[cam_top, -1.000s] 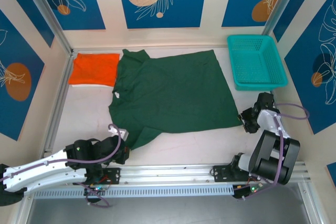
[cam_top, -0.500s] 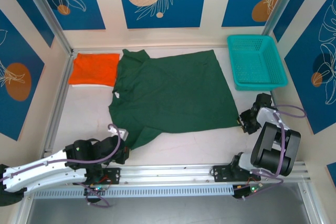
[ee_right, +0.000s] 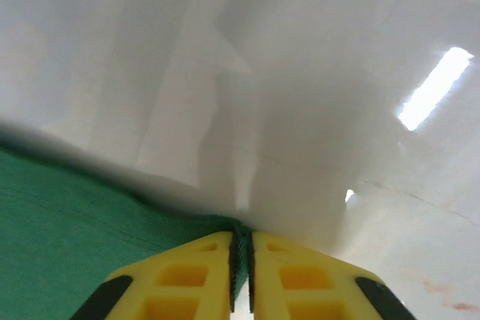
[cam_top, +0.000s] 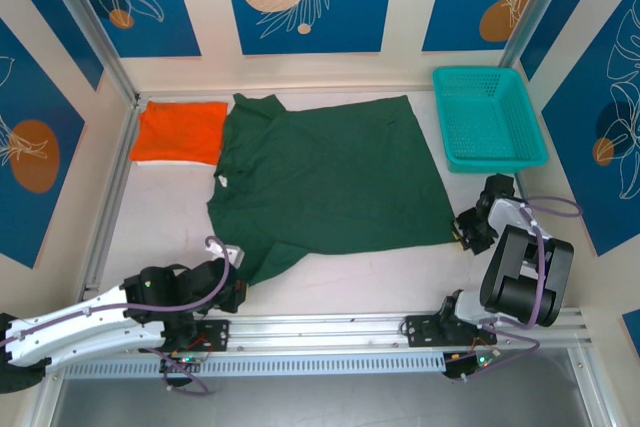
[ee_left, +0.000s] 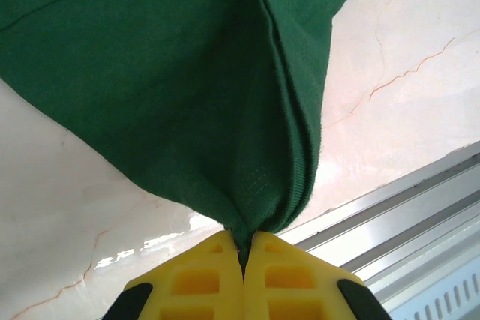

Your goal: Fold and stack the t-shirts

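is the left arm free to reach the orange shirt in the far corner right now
Probably not yet: the left gripper is shut on a sleeve of the green shirt, so reaching would drag that along. Otherwise, bare table lies between it and the orange shirt.

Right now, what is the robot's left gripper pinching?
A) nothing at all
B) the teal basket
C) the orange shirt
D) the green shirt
D: in the left wrist view, the left gripper has its yellow jaws pressed together on a bunched fold of the green shirt.
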Controlling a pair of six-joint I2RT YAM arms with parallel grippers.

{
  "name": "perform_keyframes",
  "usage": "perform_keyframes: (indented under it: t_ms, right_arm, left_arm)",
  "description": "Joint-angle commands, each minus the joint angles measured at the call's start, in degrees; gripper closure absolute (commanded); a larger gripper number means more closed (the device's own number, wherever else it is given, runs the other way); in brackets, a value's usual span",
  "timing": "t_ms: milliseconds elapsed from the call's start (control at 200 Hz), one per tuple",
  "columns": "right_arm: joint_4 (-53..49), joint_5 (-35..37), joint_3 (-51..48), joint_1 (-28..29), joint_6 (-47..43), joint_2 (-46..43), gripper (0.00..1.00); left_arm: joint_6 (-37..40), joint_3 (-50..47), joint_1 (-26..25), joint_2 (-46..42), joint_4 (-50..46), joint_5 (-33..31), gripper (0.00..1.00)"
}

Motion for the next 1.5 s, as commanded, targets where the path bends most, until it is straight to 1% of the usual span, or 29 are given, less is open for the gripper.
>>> perform_keyframes:
  t_ms: [0,150,305,425,620,765,845,905,970,1050,1115,1195,1335,1495]
  right_arm:
    - [2.6,0.1,0.7,1.1,0.2,1.6,0.89]
    - [2.8,-0.1,0.3,1.3,-0.4,1.2,1.0]
    - [1.6,-1.4,-2.4,2.3,-0.7,-3.2,1.0]
    - [0.3,-3.7,-6.1,3.1,0.3,-10.2,1.0]
    - [-4.4,-5.4,-10.6,4.9,3.1,-23.0,1.0]
    - [-8.4,-5.0,-12.3,5.4,6.7,-32.5,1.0]
    - [-10.8,-5.4,-13.3,5.7,8.4,-37.2,1.0]
    - [-13.1,-5.1,-13.7,5.8,9.6,-40.6,1.0]
    - [-14.8,-5.7,-14.6,6.3,11.2,-44.5,1.0]
    - [-16.9,-5.7,-15.1,7.0,12.5,-48.5,1.0]
    - [-19.0,-5.7,-14.6,7.5,13.2,-51.2,1.0]
    - [-19.3,-6.0,-13.7,9.0,13.5,-53.4,1.0]
    - [-17.8,-1.1,-9.0,13.8,12.8,-50.6,1.0]
    - [-13.3,5.2,-3.1,20.7,11.7,-41.3,1.0]
  left_arm:
    - [-1.5,0.4,-0.5,-0.7,-2.0,-1.0,1.0]
    - [-1.9,0.7,-0.5,-0.9,-2.3,-1.2,1.0]
    - [-2.8,2.9,-0.5,-1.2,-4.2,-1.6,1.0]
    - [-3.9,4.9,-0.5,-1.1,-6.1,-1.6,1.0]
    - [-5.7,7.8,-0.5,0.5,-9.6,0.7,1.0]
    - [-6.5,9.8,-0.5,2.6,-13.7,3.3,1.0]
    - [-6.6,11.4,-0.5,3.3,-16.6,2.9,1.0]
    - [-7.2,13.1,-0.5,3.8,-19.1,1.2,1.0]
    - [-9.2,15.3,-0.5,3.5,-22.2,-2.5,1.0]
    - [-10.3,16.4,-0.5,1.4,-22.5,-5.7,1.0]
    - [-9.8,18.1,-0.5,1.0,-22.5,-7.9,1.0]
    - [-8.7,21.9,-0.5,2.9,-24.6,-12.0,1.0]
    - [-4.9,29.9,-0.3,8.3,-26.1,-19.5,1.0]
    - [1.0,38.8,0.9,16.5,-26.5,-27.0,0.98]
